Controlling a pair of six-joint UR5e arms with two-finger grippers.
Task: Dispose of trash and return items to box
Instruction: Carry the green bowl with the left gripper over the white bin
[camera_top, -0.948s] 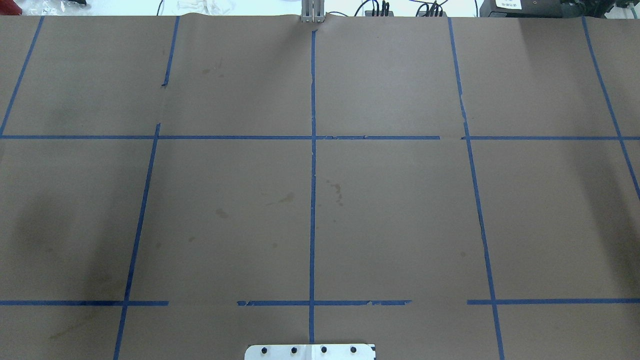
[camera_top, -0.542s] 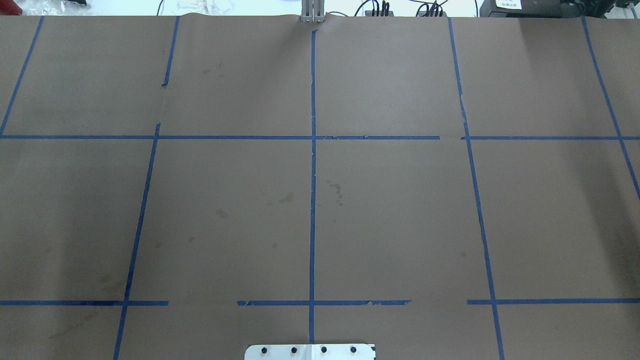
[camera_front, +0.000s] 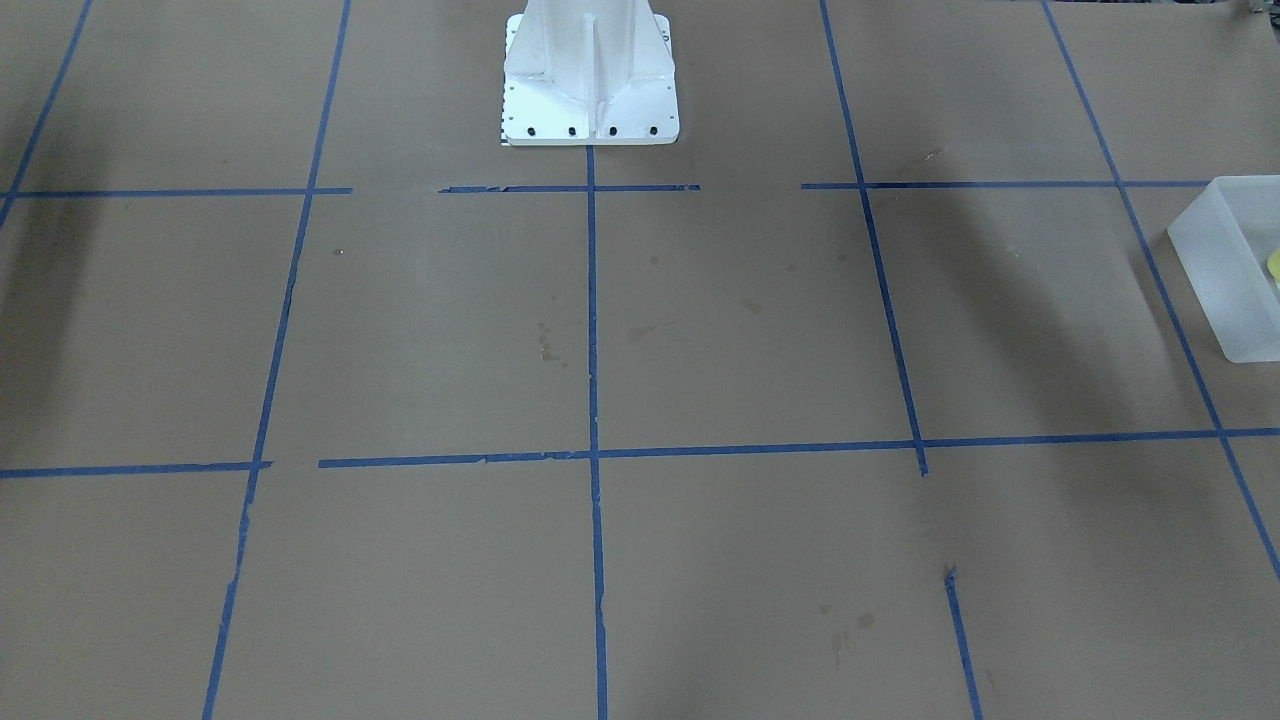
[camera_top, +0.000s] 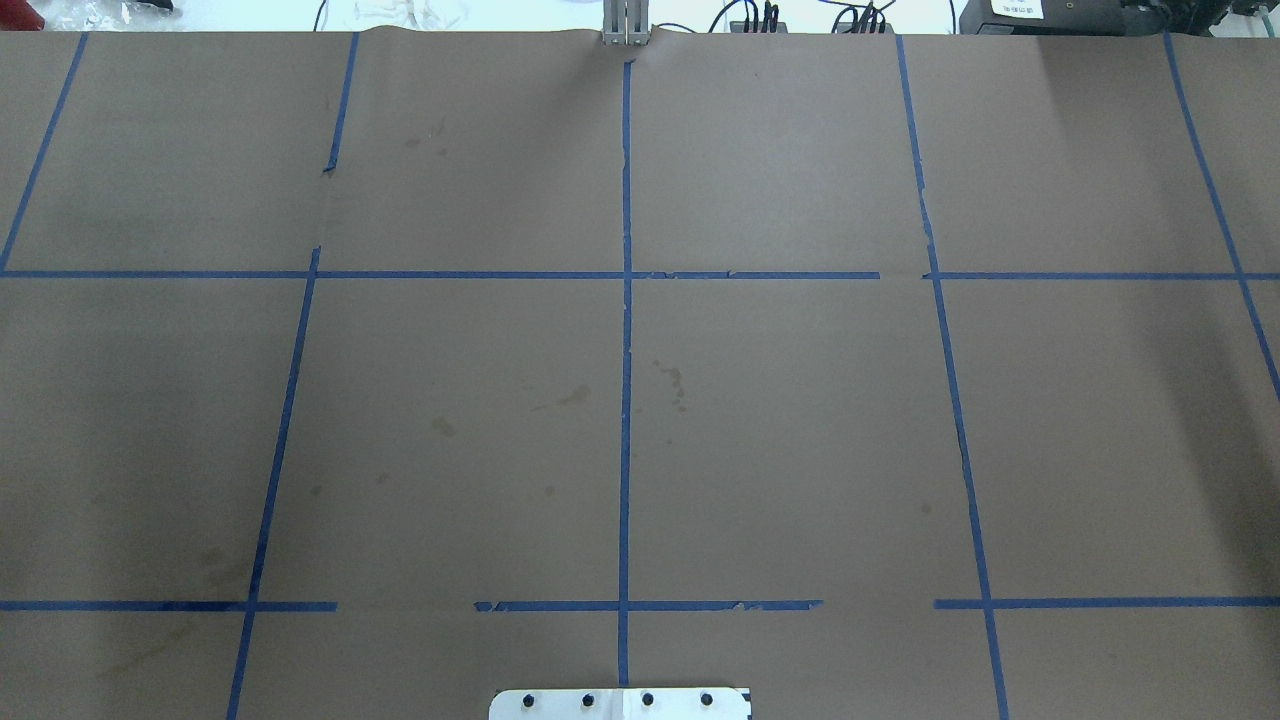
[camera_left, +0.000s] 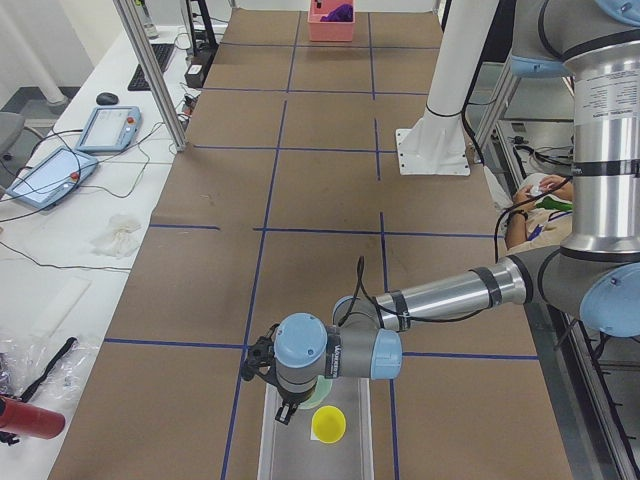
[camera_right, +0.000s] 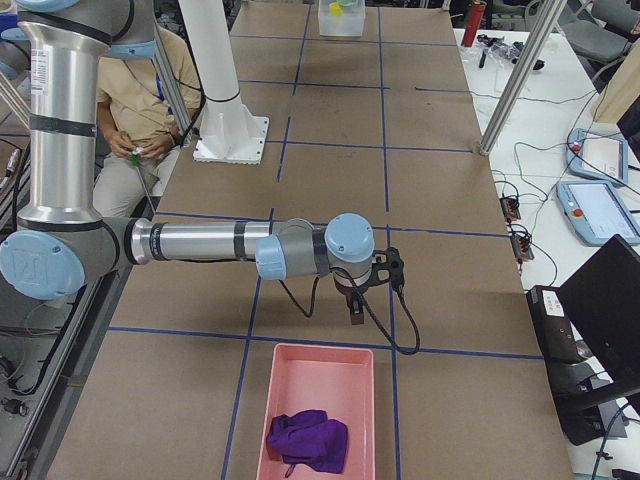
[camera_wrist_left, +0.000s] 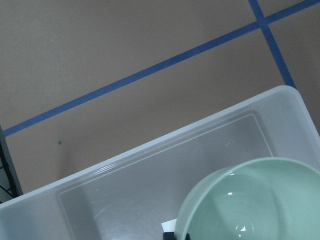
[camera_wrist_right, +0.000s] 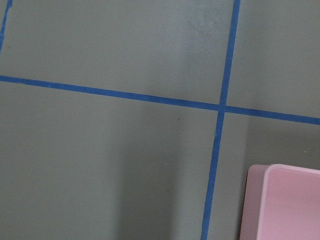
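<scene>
Left gripper (camera_left: 285, 403) hangs over the box (camera_wrist_left: 125, 164), clamped on the rim of the bowl (camera_wrist_left: 260, 200). You'll find the cup (camera_left: 328, 424) inside the box, at the gripper's 5 o'clock. Right gripper (camera_right: 355, 303) hovers above the table (camera_right: 450, 200), with the pink bin (camera_right: 320, 380) at its 6 o'clock; you cannot tell whether its jaws are parted.

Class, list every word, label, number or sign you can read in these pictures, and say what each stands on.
None can be read.
White label on the black device, top right of the overhead view: too small.
Print on the left arm: blurred.
Print on the right arm: blurred.
</scene>
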